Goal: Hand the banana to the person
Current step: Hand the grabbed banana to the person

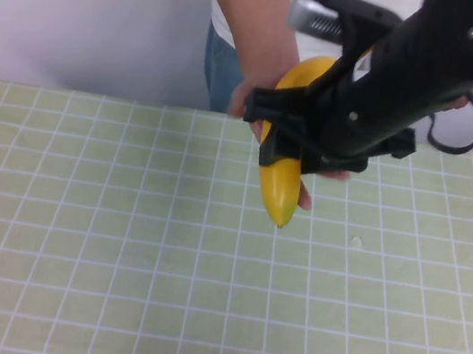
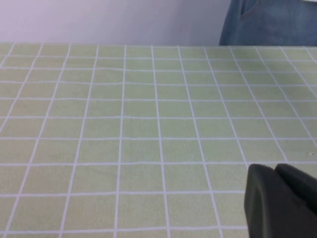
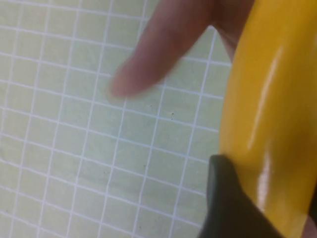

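Writing: you will find no readable brand, label or text in any view.
Count: one banana (image 1: 279,184), one person (image 1: 241,41), two tools, one tabletop (image 1: 71,240).
Banana position: held above the tabletop near its far edge, right of centre in the high view, resting against the person's hand (image 1: 257,108).
Banana axis: the long axis runs near-to-far; the lower tip points toward the robot's side and down, and the upper end rises toward the person.
Right tool (image 1: 292,145): closed on the banana across its middle; in the right wrist view a black finger (image 3: 233,208) presses against the yellow skin.
Person: stands just beyond the far edge of the tabletop; fingers reach beneath and beside the banana, one showing past the fruit in the right wrist view.
Left tool (image 2: 280,203): low over the bare green-gridded tabletop, seen only in the left wrist view; you cannot tell its opening.
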Controlling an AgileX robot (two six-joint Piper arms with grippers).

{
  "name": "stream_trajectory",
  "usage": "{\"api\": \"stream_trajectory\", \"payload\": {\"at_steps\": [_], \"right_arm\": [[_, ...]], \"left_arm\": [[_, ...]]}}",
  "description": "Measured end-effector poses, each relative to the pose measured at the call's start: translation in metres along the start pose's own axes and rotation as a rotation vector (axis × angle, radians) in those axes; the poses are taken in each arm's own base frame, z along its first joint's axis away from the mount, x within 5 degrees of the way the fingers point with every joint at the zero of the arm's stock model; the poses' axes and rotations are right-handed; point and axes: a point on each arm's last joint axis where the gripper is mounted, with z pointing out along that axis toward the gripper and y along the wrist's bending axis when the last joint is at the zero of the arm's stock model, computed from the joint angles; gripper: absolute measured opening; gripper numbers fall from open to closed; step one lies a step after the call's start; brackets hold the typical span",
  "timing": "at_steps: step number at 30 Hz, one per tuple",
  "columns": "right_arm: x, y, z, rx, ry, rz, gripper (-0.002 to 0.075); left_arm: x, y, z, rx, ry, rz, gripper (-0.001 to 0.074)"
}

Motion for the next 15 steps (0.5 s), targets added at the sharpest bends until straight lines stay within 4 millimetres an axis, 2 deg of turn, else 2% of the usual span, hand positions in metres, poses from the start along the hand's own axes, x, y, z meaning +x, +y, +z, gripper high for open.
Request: {"api": "stream_trajectory", "payload": {"at_steps": [3,5,10,15], "right_arm": [[0.000,-0.001,0.005,0.011,0.007,-0.002,0.0419],[0.000,-0.001,0.006,0.014,0.007,-0.008,0.0474],[-0.001,-0.001,-0.004,0.012,-0.024,-0.025,0.0477],[-0.001,-0.004,-0.039,0.031,-0.103,-0.062,0.0477]], "left_arm": [[0.000,0.000,0.000,0.000,0.000,0.000,-0.0004],[0.000,0.000,0.000,0.000,0.000,0.000,-0.0004],[0.000,0.000,0.000,0.000,0.000,0.000,-0.0004],[0.000,0.000,0.000,0.000,0.000,0.000,-0.0004]]}}
